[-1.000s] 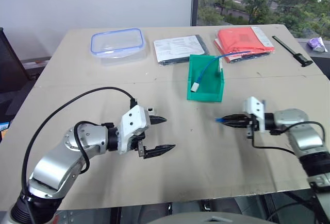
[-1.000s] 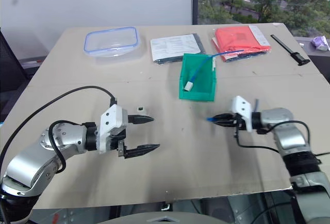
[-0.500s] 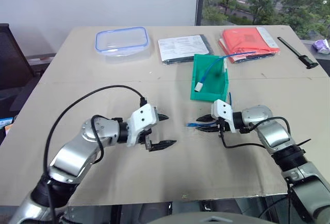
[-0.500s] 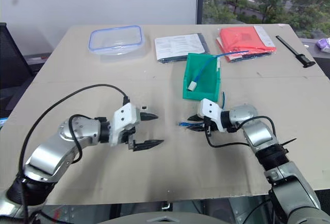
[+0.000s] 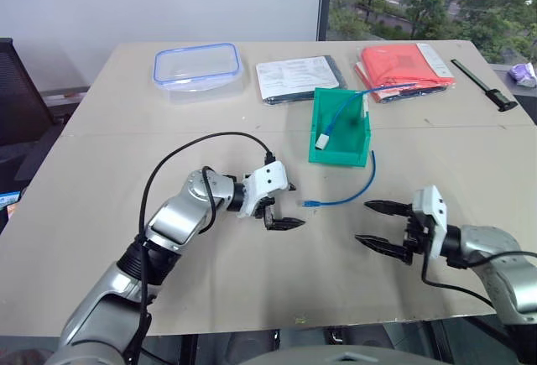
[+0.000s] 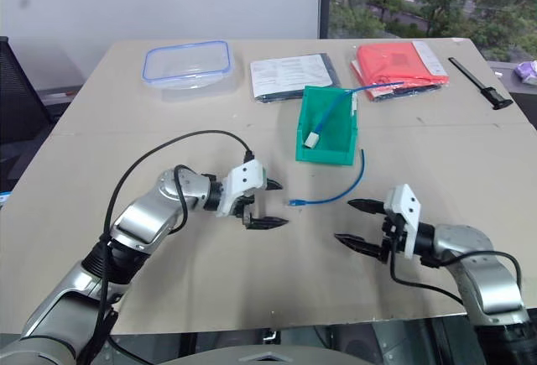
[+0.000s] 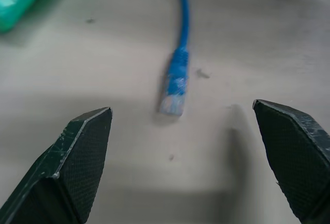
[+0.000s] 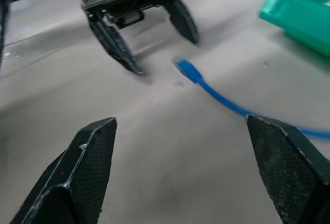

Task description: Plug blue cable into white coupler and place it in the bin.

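Blue cable (image 5: 348,193) loose on bench (image 5: 126,130), light, floppy. Left hand (image 5: 284,205) open at its 9 o'clock; I'd pinch plug (image 7: 172,98). Right hand (image 5: 379,225) open, empty.

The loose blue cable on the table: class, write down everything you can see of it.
The blue cable is thin, bright blue and looks like flexible plastic. It lies loose on the tan table in a shallow curve. One end, with a small clear-blue plug, points at the open left pincer; the other end reaches toward the green bin's front. Nothing grips it: the open right pincer is apart from it.
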